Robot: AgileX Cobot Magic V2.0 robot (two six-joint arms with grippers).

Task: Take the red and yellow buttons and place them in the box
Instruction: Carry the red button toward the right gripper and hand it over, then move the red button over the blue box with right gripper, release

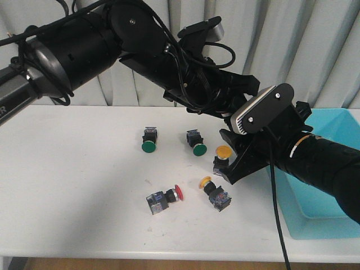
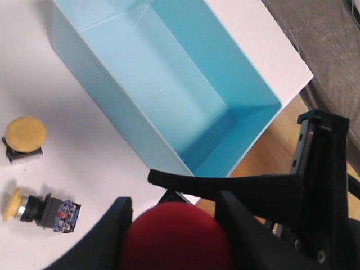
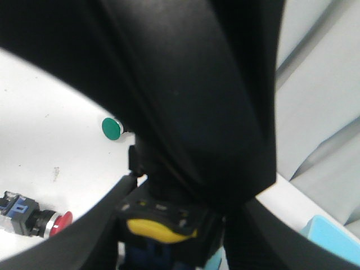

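My left gripper [image 2: 173,206] is shut on a red button [image 2: 174,239] and holds it in the air near the turquoise box [image 2: 121,121]. My right gripper [image 3: 180,198] is shut on the same red button [image 3: 160,230], close under the left arm [image 1: 169,67]. In the front view the right gripper [image 1: 232,166] hangs just left of the box [image 1: 337,225], and the held button is hidden. On the table are an upright yellow button [image 1: 223,152], a lying yellow button [image 1: 214,191] and a lying red button [image 1: 166,198].
Two green-capped switches [image 1: 148,140] [image 1: 197,143] lie further back on the white table [image 1: 67,169]. The two arms cross closely above the yellow buttons. A grey curtain hangs behind. The table's edge runs just past the box [image 2: 292,67].
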